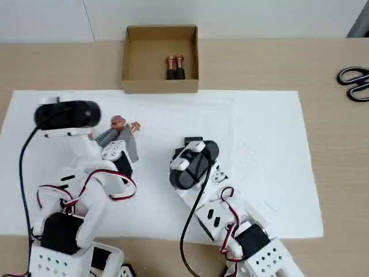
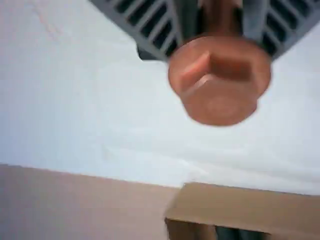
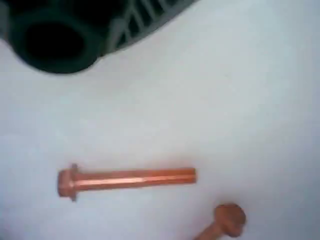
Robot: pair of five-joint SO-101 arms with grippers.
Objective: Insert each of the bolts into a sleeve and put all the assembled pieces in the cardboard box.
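My left gripper (image 2: 220,17) is shut on a copper bolt (image 2: 220,82), whose hex head points toward the cardboard box (image 2: 240,207). In the high view this gripper (image 1: 115,133) holds the bolt (image 1: 118,122) above the white sheet, a little in front of the box (image 1: 131,57). Two assembled pieces (image 1: 175,67) lie inside the box. My right gripper (image 3: 65,20) is shut on a black sleeve (image 3: 50,42), its open bore facing the camera. Below it one bolt (image 3: 125,179) lies flat on the sheet, with a second bolt's head (image 3: 227,219) nearby.
A white sheet (image 1: 265,161) covers most of the wooden table. Black scissors (image 1: 354,82) lie at the far right edge. The right arm (image 1: 193,164) is at the sheet's middle, with bare sheet to its right.
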